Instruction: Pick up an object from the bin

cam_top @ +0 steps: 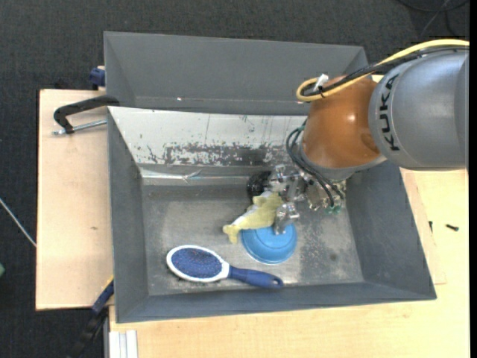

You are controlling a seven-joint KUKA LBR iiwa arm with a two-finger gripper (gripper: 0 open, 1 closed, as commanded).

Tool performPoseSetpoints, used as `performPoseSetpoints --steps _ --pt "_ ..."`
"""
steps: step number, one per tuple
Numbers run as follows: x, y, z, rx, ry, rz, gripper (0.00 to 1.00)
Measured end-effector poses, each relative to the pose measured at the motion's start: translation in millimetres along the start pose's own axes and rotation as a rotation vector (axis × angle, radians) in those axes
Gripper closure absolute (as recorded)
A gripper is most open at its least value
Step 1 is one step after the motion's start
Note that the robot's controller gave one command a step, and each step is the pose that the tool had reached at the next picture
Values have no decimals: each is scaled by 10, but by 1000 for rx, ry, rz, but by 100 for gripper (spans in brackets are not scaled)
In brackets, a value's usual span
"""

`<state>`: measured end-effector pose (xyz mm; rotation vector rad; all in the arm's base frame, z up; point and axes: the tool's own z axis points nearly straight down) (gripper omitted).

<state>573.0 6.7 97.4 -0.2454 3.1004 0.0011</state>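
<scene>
The hand [284,216] hangs low in the middle of the bin [223,73], over a blue cup [270,246] and beside a pale yellow toy [252,219]. I cannot tell whether it is open. Judging by this, nothing is lifted yet, so gripping and raising remain.

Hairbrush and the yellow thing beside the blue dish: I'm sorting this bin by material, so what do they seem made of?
The hairbrush looks like hard plastic: smooth white rim, glossy blue handle, a blue bristle pad. The yellow thing looks soft, perhaps rubber or foam: pale, matt, irregular in outline; I cannot tell which.
</scene>
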Motion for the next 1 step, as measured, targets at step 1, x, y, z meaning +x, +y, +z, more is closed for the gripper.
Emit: performPoseSetpoints --steps 1 --pt "-163 59 -1375 0 16 3 100"
